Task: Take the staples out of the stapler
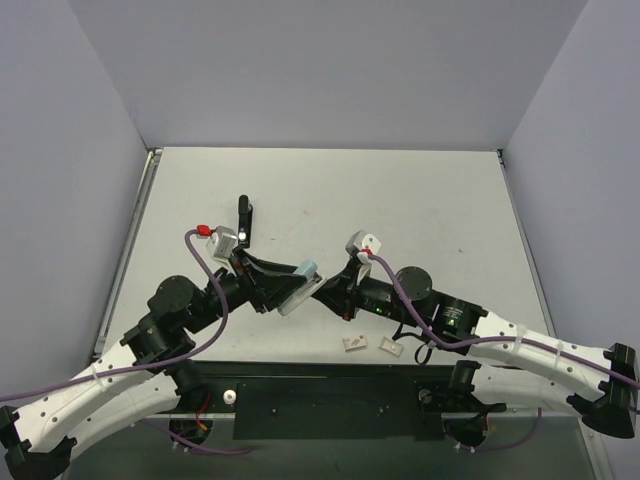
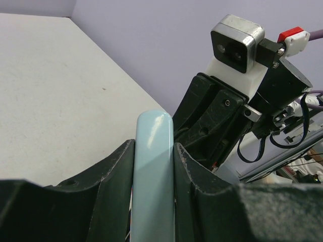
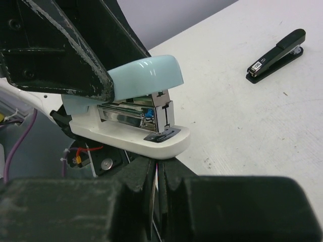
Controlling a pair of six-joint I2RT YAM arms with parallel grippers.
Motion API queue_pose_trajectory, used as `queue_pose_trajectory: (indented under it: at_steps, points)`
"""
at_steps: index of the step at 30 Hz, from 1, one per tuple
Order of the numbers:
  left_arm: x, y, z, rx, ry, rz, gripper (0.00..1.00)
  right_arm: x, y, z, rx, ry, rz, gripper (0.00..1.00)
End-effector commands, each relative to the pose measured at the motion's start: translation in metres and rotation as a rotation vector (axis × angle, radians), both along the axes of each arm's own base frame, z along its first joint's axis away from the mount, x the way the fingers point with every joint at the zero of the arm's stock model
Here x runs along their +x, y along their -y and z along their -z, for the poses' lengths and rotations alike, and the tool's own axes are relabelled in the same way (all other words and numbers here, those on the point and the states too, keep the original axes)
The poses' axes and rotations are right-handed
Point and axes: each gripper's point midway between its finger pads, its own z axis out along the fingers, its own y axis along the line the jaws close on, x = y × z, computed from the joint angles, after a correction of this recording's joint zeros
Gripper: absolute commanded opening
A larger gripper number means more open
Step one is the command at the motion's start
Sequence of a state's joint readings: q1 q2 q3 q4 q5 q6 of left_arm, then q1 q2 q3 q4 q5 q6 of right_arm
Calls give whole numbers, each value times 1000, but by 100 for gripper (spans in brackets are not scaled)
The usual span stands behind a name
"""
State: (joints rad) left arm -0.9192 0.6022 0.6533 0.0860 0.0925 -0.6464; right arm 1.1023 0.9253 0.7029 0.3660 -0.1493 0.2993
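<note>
A small stapler with a light blue top (image 1: 301, 277) and a white base is held off the table at its middle front. My left gripper (image 1: 288, 284) is shut on its blue top, which stands between the fingers in the left wrist view (image 2: 154, 171). The right wrist view shows the stapler (image 3: 144, 75) with its chrome magazine (image 3: 128, 113) showing above the white base. My right gripper (image 1: 326, 292) is shut, with its fingertips (image 3: 144, 174) right under the front of the base. A thin pale sliver shows between them; I cannot tell what it is.
A black stapler (image 1: 244, 218) lies on the table behind my left gripper and also shows in the right wrist view (image 3: 276, 54). Two small pale pieces (image 1: 354, 343) (image 1: 389, 346) lie near the table's front edge. Grey walls close in the sides and back.
</note>
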Motion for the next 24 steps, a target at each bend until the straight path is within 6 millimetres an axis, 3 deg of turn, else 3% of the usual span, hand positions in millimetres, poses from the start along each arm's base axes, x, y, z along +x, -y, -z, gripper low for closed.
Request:
queue_pose_trajectory:
  at_steps: [1,7,10,12,13,14,15,16,19,24]
  points:
    - [-28,11,3,-25,-44,159,0,3,-7,-51,93,107,-9,0]
    - [-33,16,13,-15,-75,200,0,2,-15,-78,104,181,-49,0]
    - [-39,19,14,-11,-78,238,0,1,-24,-90,90,227,-92,0]
    - [-43,21,15,-4,-77,267,0,-2,-32,-108,98,266,-130,0]
    - [-45,23,17,2,-79,280,0,1,-39,-106,78,265,-141,0]
    - [-48,25,18,6,-78,298,0,0,-42,-117,86,291,-156,0]
    - [-49,27,21,16,-83,311,0,3,-49,-113,62,285,-168,0]
    - [-53,29,21,19,-79,328,0,3,-51,-124,64,304,-181,0]
    - [-58,33,26,42,-79,356,0,5,-64,-128,49,317,-220,0]
    - [-65,38,39,92,-87,387,0,8,-70,-143,44,335,-254,0]
